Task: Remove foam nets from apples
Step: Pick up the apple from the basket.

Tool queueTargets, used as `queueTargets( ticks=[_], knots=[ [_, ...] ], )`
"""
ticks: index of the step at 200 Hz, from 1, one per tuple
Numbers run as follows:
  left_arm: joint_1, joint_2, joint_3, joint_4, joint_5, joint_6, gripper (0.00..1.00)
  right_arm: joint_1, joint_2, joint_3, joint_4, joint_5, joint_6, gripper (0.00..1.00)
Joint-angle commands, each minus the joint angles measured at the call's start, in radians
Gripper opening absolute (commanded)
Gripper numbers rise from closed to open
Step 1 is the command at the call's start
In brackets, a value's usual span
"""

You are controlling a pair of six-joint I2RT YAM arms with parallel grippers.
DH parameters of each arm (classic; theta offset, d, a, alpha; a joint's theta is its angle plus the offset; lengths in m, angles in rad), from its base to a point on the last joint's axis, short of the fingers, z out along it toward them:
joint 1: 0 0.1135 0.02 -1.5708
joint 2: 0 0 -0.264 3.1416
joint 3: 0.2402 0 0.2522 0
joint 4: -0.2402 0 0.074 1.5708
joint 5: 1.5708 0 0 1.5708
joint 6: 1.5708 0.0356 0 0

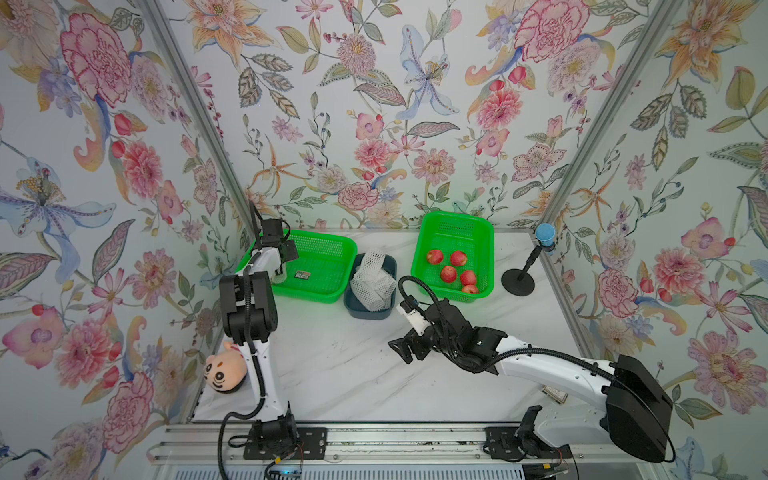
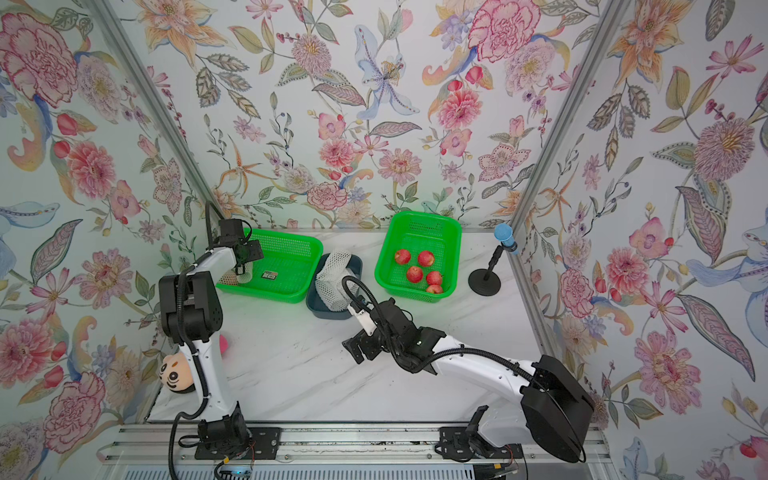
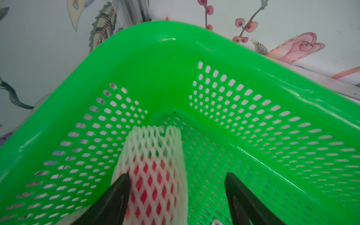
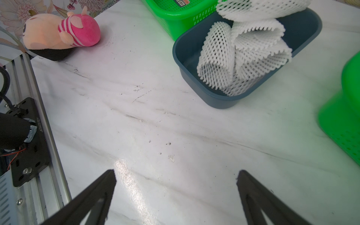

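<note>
A red apple (image 3: 150, 181) in a white foam net (image 3: 153, 140) lies in the near-left corner of the left green basket (image 1: 328, 239). My left gripper (image 3: 177, 175) reaches down into that basket and stands open around the netted apple. One finger touches the net's side and the other finger is well apart from it. In both top views the arm partly hides this netted apple (image 2: 232, 277). Several bare red apples (image 1: 448, 274) lie in the right green basket (image 1: 457, 218). My right gripper (image 4: 176, 172) hangs open over bare tabletop, holding nothing.
A blue-grey bin (image 1: 370, 311) between the baskets holds several empty foam nets (image 4: 243, 50). A pink striped plush toy (image 1: 224, 368) lies at the table's left edge. A microphone on a black stand (image 1: 517, 282) is at the back right. A label sticker (image 1: 302, 274) sits on the left basket's floor.
</note>
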Motion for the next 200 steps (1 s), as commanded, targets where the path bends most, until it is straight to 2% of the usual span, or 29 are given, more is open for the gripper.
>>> queueTargets(
  ticks=[1, 42, 112, 138, 158, 200],
  knots=[
    [0.006, 0.053, 0.029, -0.003, -0.035, -0.013, 0.8, 0.005, 0.011, 0.019, 0.015, 0.022, 0.015, 0.99],
    [0.008, 0.095, 0.061, -0.036, -0.031, -0.028, 0.79, 0.004, 0.03, 0.04, 0.006, 0.02, 0.015, 0.99],
    [0.005, -0.041, -0.136, -0.04, -0.137, -0.059, 0.79, -0.008, 0.067, 0.083, -0.012, -0.007, -0.014, 0.99],
    [0.005, -0.04, -0.159, -0.018, -0.115, -0.042, 0.79, -0.007, 0.077, 0.098, -0.012, -0.014, -0.019, 0.99],
    [0.004, -0.027, -0.145, -0.019, -0.078, -0.035, 0.72, -0.007, 0.076, 0.102, -0.014, -0.012, -0.021, 0.99],
    [-0.014, -0.076, -0.158, 0.007, -0.045, -0.023, 0.47, -0.011, 0.077, 0.108, -0.023, -0.006, -0.025, 0.99]
  ],
)
